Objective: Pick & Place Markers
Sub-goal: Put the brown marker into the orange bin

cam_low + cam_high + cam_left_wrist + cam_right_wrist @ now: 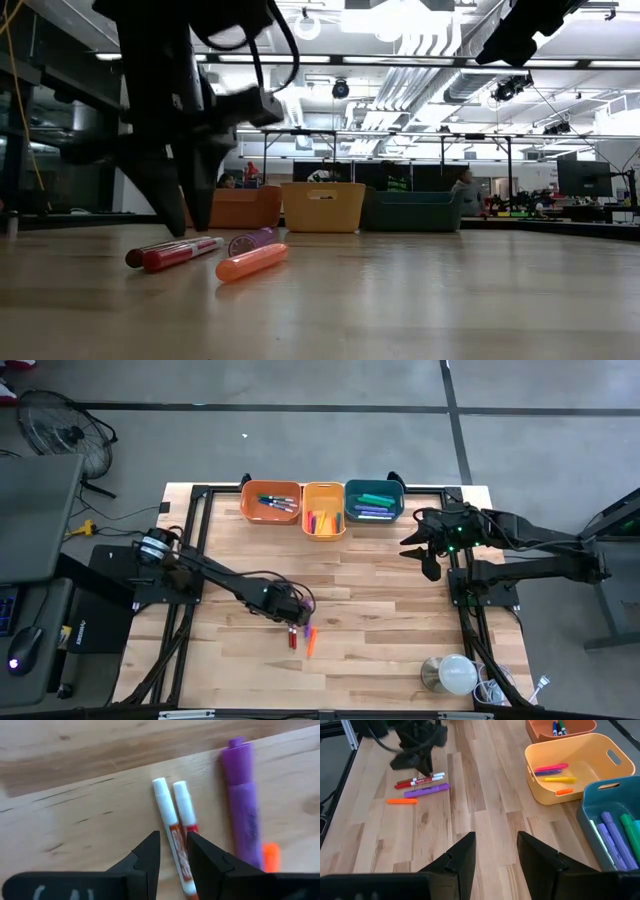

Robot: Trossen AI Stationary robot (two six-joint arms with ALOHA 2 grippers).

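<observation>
Four markers lie flat on the wooden table: two red ones with white ends [167, 810] [184, 805], a thicker purple one [245, 805] and an orange one [271, 857]. The low view shows the reds [175, 254], purple [252, 240] and orange [252, 262]. My left gripper [172, 837] is open, pointing down, its fingertips standing on either side of one red marker near the table. My right gripper [495, 845] is open, raised by the table's right edge [425, 555], near the teal bin. More markers lie in the bins.
Along the far edge stand an orange bin [271, 502], a yellow bin [323, 510] and a teal bin [373, 500], side by side. A white round object [455, 673] sits at the near right corner. Bare wood lies between the markers and the bins.
</observation>
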